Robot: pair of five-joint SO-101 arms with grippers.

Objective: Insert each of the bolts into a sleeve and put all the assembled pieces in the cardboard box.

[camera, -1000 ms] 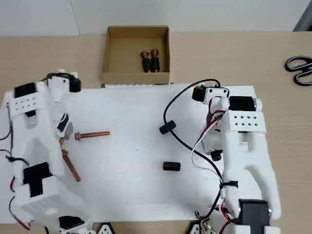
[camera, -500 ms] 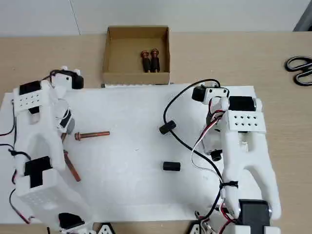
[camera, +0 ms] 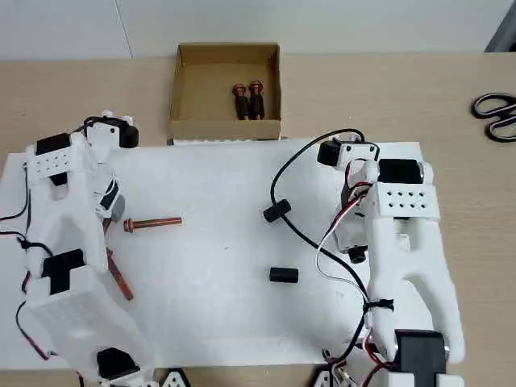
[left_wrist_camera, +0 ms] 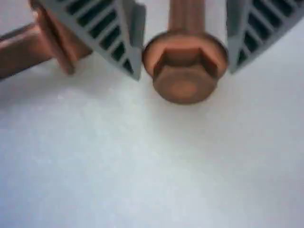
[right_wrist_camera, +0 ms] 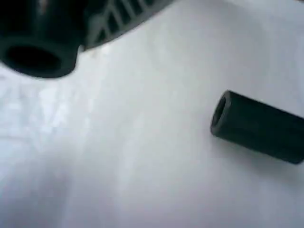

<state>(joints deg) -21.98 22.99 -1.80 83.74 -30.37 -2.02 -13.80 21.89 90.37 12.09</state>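
Note:
Three copper bolts lie on the white mat (camera: 218, 322) at the left: one (camera: 153, 223) crosswise, one (camera: 121, 278) slanted, one partly hidden under my left gripper. My left gripper (camera: 109, 238) stands over the partly hidden bolt's head. In the left wrist view that bolt's hexagonal head (left_wrist_camera: 184, 71) sits between the grey fingers (left_wrist_camera: 104, 28) with a gap on each side, so the left gripper (left_wrist_camera: 184, 70) is open. Another bolt (left_wrist_camera: 33, 45) lies beside it. My right gripper (camera: 355, 248) is shut on a black sleeve (right_wrist_camera: 38, 50), its finger (right_wrist_camera: 118, 21) alongside. A loose sleeve (camera: 283, 275) (right_wrist_camera: 259, 128) lies mid-mat.
The cardboard box (camera: 226, 127) at the back holds two assembled pieces (camera: 248, 101). Another black sleeve-like piece (camera: 276, 211) sits by the right arm's black cable (camera: 282, 173). Scissors (camera: 496, 115) lie on the wooden table at the far right.
The left arm has shifted toward the back of the table and slightly right, its gripper staying by the bolts. The right arm, bolts and sleeves have not moved.

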